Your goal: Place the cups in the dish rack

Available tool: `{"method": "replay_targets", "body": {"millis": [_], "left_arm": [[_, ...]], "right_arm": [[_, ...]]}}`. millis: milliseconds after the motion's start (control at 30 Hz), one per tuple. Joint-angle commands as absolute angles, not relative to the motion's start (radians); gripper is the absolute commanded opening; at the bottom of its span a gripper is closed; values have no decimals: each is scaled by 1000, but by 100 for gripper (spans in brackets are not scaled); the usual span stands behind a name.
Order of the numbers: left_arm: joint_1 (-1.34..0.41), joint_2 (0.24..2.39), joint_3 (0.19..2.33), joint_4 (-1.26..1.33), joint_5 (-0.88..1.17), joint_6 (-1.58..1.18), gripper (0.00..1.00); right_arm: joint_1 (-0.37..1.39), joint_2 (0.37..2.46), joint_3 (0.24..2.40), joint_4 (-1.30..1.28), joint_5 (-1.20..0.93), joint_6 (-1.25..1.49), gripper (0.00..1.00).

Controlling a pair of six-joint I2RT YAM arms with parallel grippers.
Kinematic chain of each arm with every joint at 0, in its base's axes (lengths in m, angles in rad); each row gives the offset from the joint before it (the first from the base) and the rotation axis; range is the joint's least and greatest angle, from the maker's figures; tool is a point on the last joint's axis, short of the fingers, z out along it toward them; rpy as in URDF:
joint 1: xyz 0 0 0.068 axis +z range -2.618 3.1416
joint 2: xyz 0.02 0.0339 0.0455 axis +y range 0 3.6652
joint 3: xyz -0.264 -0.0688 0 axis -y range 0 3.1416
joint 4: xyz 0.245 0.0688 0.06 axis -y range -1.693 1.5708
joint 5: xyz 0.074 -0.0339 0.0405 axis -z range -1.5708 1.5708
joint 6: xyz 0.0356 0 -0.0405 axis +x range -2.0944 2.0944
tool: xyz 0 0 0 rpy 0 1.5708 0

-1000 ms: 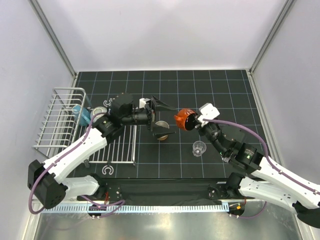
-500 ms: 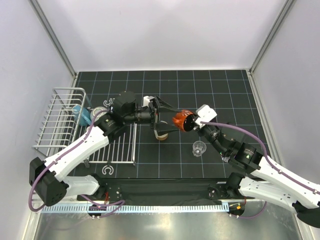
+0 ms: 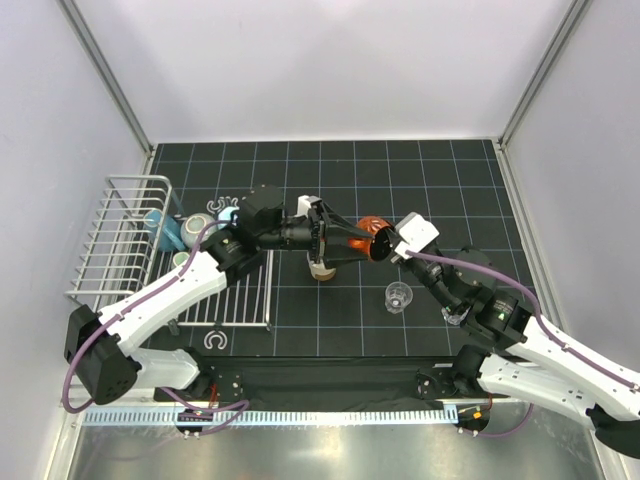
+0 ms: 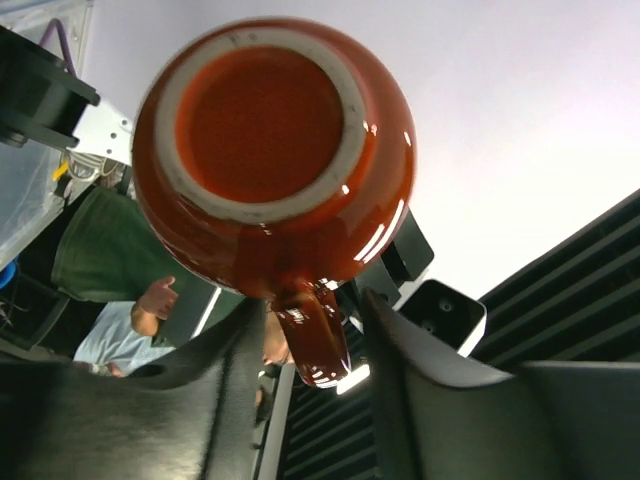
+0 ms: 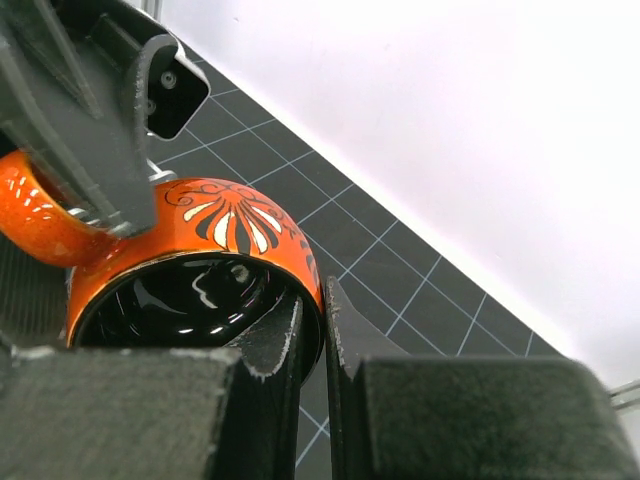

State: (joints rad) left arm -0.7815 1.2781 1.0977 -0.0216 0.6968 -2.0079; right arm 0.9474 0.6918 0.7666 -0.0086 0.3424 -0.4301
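Observation:
An orange mug [image 3: 368,231] with a black inside hangs in the air over the middle of the mat. My right gripper [image 3: 386,243] is shut on its rim [image 5: 313,300], one finger inside the mug [image 5: 200,250] and one outside. My left gripper [image 3: 345,240] is open, its jaws on either side of the mug's handle [image 4: 312,335], with a gap showing at the right finger. The left wrist view looks up at the mug's base [image 4: 265,120]. The dish rack [image 3: 120,250] stands at the left with a blue cup [image 3: 160,228] in its basket part.
A clear cup [image 3: 399,296] stands on the mat below the mug. A pale cup [image 3: 322,266] sits right under my left gripper. Two more cups [image 3: 203,222] lie by the rack's right side, partly hidden by my left arm.
My left gripper has reached right to the orange mug and its jaws have narrowed around the handle. The right gripper has kept hold of the rim, almost still.

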Motion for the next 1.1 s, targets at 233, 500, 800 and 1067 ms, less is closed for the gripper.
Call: {"method": "replay_targets", "body": {"millis": [233,500,800,1067], "left_arm": [[-787,1262,1069,153,686,-2250,13],[-788,1258,1063,161,681,-2244,0],[-788,1244,1175,-41,644,-2001,0],[-750,1192,1239,-280,578,-1789,0]], "right_arm": [[954,670,819,74,276,-503,4],[954,689,822,84,290,-532,4],[954,695,790,127,420,-488,29],[954,689,741,123,547,-426,59]]}}
